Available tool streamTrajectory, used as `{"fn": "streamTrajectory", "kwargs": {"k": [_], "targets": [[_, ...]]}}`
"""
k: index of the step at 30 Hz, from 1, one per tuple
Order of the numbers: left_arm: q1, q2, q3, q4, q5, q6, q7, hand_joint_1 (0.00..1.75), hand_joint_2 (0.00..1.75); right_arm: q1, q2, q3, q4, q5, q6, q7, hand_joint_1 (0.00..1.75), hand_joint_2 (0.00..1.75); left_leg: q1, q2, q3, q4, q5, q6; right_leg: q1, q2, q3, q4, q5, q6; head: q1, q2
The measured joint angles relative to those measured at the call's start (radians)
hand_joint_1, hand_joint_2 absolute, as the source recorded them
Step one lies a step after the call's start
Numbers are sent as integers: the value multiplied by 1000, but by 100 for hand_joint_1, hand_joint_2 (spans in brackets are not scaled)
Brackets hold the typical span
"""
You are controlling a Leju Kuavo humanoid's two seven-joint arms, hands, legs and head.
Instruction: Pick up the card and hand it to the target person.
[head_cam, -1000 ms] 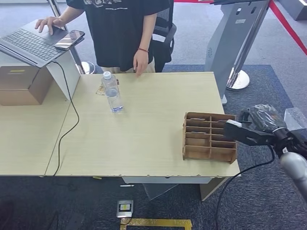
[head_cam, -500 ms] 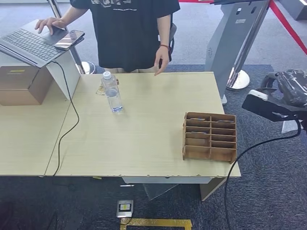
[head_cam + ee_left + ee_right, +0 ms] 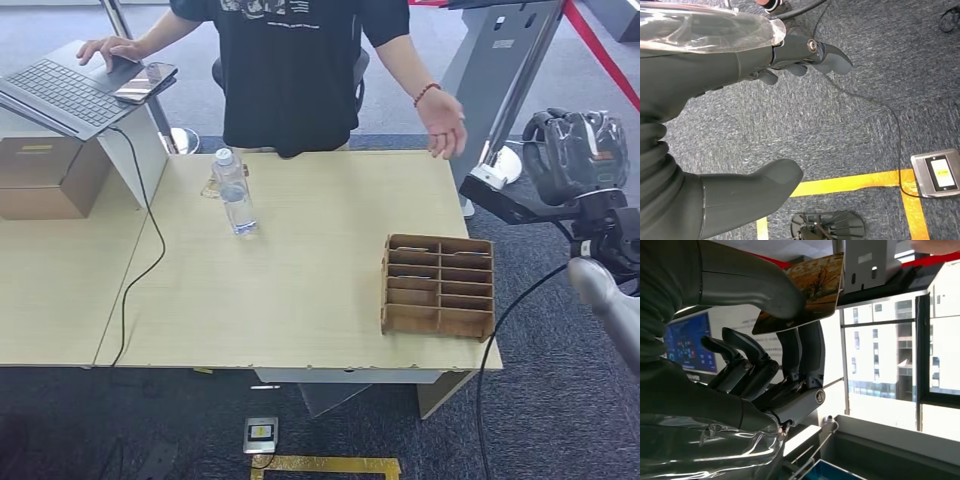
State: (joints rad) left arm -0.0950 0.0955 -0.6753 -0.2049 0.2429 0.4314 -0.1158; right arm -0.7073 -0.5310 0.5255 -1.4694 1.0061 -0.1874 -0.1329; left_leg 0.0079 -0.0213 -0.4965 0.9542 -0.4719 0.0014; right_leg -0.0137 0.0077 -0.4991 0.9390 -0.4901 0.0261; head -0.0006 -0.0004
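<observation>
Painted card (image 3: 806, 295) pinched in right hand (image 3: 764, 365); left hand (image 3: 753, 115) slack, empty; person's palm (image 3: 444, 122) waits at one o'clock; shallow pinch risks drop mid-handover.

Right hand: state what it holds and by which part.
The right hand pinches a thin picture-printed card between its thumb and fingers, gripping the card's near portion; the far end sticks out free. The left hand holds nothing.
</observation>
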Motion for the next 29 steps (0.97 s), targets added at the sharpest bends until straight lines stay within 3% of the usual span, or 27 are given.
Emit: {"fn": "streamTrajectory", "kwargs": {"k": [11,19,20,22,24,26,29], "targets": [[-10,-5,-24,0,-20,-12,14,0,175,-104,162,78,311,96,-94,27,175,175,0,-1,0,0,0,0,0,-1,0,0,0,0,0,0],[-8,-5,-30,0,-19,-12,18,0,175,-136,234,104,454,121,-121,44,168,175,0,-2,0,0,1,0,0,-1,0,0,0,0,0,0],[-8,-5,-30,0,-18,-12,18,0,175,-139,240,106,468,122,-123,45,162,175,0,-2,0,0,1,0,0,-1,0,0,0,0,0,0],[-7,-5,-30,0,-17,-12,18,0,175,-143,252,109,491,120,-129,48,111,175,0,-2,0,0,1,0,0,-1,0,0,0,0,0,0],[-6,-5,-30,0,-16,-12,18,0,175,-145,262,111,511,112,-135,49,37,175,0,-2,0,0,1,0,0,-1,0,0,0,0,0,0],[-5,-5,-30,0,-16,-12,18,0,175,-145,269,111,526,105,-135,49,4,175,0,-2,0,0,1,0,0,-1,0,0,0,0,0,0],[-3,-5,-30,0,-16,-12,18,0,175,-145,275,110,538,100,-130,49,0,175,0,-2,0,0,1,0,0,-1,0,0,0,0,0,0]]}}
